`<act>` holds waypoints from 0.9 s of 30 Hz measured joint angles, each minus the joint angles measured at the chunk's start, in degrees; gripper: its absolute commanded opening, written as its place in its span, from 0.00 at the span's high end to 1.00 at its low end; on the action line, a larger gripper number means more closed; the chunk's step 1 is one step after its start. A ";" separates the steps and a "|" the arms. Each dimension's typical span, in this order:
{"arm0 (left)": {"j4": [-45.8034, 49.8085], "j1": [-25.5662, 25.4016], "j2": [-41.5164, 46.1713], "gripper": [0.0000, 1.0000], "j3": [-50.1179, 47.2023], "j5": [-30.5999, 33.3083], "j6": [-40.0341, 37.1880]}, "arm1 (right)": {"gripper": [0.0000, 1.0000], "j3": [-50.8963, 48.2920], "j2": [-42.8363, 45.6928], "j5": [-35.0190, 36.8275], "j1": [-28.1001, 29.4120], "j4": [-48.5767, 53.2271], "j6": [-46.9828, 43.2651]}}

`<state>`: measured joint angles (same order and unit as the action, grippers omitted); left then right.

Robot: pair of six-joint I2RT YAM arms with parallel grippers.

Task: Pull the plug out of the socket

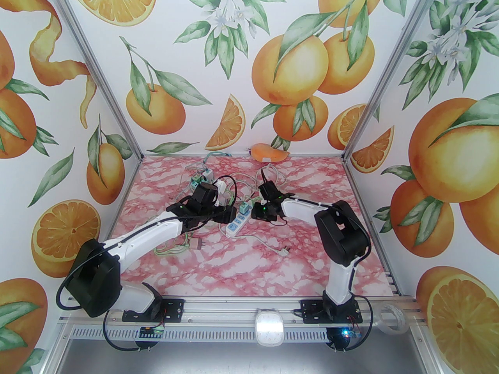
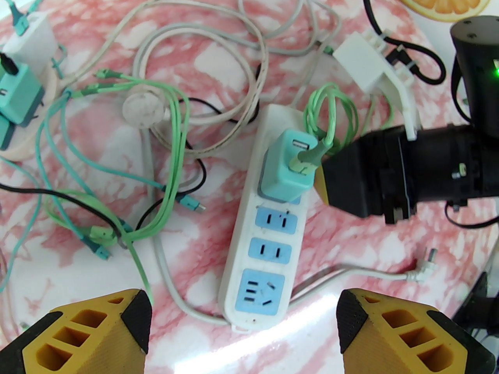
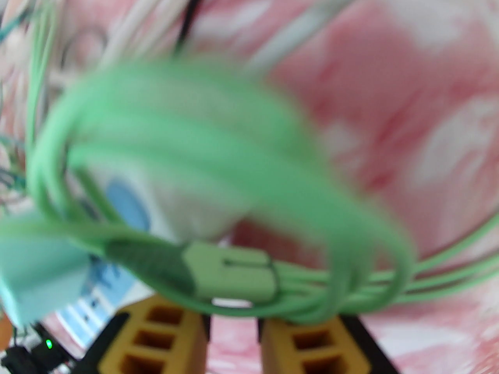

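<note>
Along the far-left part of the bench (image 1: pixel 273 271) I see a small cluster of teal adapters (image 2: pixel 17 96) with a white charger block (image 2: pixel 33 41) beside them, thin teal and black leads plugged into them. Between that cluster and the middle lies a loose tangle of green, teal, white and black cables (image 2: pixel 167 162) with a pale round disc (image 2: pixel 142 109) among them.

My left end effector (image 2: pixel 243 325) hangs over the near end of the power strip (image 2: pixel 234 255), its yellow fingers spread wide and touching nothing.

The power strip, white with blue socket faces, lies about the middle of the bench, its length running from the near edge toward the far edge. It has four sockets in a row. The three nearer ones stand bare: a five-hole one nearest me, then two smaller ones. The farthest socket holds the plug (image 2: pixel 286 170), a teal USB charger seated upright in it. A green cable (image 2: pixel 331 111) is plugged into the charger's face and coils in a loop just beyond it. Any marking on the strip is too small for me to read.

My right end effector (image 3: pixel 234 321) sits just beside the plug on its right. Its fingers stand close together with a narrow gap, the green cable's connector lying blurred across their tips; I cannot tell whether they pinch it.

Toward the near-right, a loose white plug (image 2: pixel 423 265) on a white cord lies flat.
</note>
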<state>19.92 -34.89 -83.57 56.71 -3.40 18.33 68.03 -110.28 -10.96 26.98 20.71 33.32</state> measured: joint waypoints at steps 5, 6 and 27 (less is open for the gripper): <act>-0.07 -1.40 -3.32 0.23 1.66 -0.57 -1.40 | 0.65 2.23 -1.20 0.70 -2.69 0.00 -0.42; -0.09 -1.77 -4.24 0.23 2.08 -0.68 -1.90 | 0.63 2.69 -1.55 0.63 -3.08 -0.02 -0.46; -2.43 -4.37 -22.88 0.38 14.47 1.09 -11.67 | 0.51 4.09 -3.52 -11.52 -4.52 -6.34 1.38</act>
<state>17.50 -39.27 -106.45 71.18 -2.31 6.66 72.12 -113.80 -22.48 22.46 14.37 34.70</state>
